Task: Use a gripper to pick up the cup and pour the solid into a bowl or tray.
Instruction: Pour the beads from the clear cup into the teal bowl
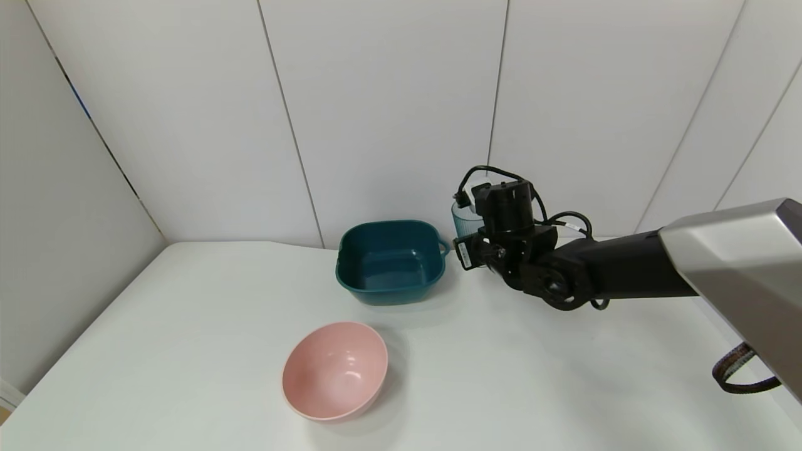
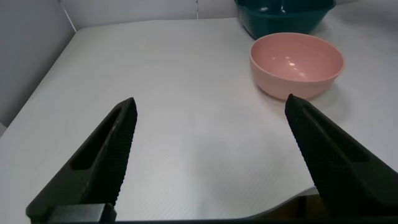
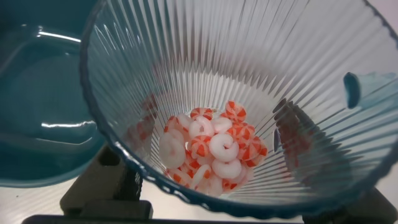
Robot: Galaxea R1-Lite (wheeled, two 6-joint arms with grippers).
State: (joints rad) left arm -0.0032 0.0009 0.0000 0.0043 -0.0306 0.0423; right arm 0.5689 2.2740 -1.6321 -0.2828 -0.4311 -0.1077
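Upright cup (image 1: 462, 217), mouth up, in right gripper (image 1: 479, 241) beside teal basin (image 1: 391, 262).

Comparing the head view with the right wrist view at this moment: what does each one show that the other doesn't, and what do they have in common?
Head view only: the round pink bowl empty at the front of the white table, the right arm reaching to the far wall, and its right gripper at the cup.

Right wrist view only: the orange-red and white pieces piled at the cup's bottom, seen from above its rim.

Both: the ribbed light-blue cup beside the dark teal basin, which shows nothing inside.
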